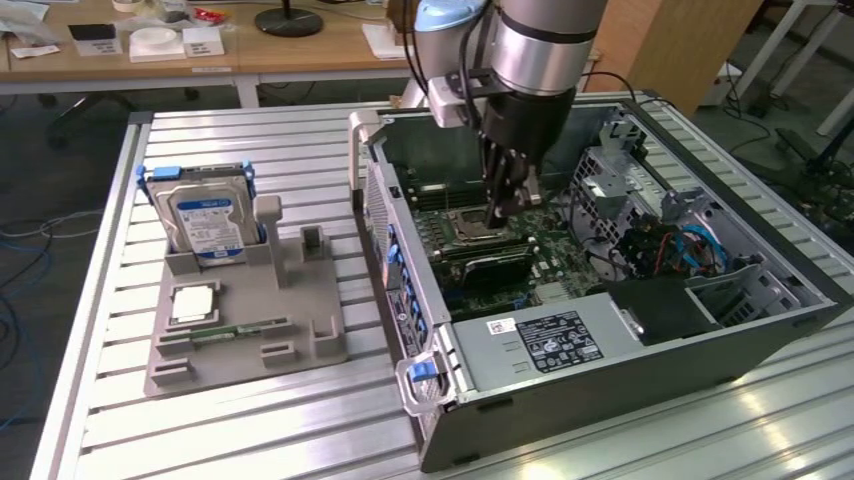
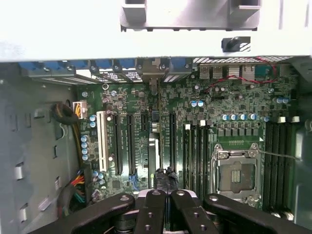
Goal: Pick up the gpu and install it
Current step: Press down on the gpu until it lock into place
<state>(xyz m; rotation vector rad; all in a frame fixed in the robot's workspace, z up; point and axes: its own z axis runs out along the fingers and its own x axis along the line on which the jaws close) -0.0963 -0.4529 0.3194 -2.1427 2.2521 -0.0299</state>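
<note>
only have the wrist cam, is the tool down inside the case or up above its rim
observer: inside. the tool reaches down past the rim of the open case, its tips close over the motherboard
operator: whats sitting outside the case
observer: a grey holder at the exterior view's left, with the hard drive standing upright in it
operator: anything else in it
observer: a small green memory stick lying flat in it

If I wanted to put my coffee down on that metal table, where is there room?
Bare slats of the table lie in front of the grey parts holder, and more behind the hard drive, toward the far edge. It is crowded inside the open computer case, where the gripper reaches down over the motherboard.
</note>
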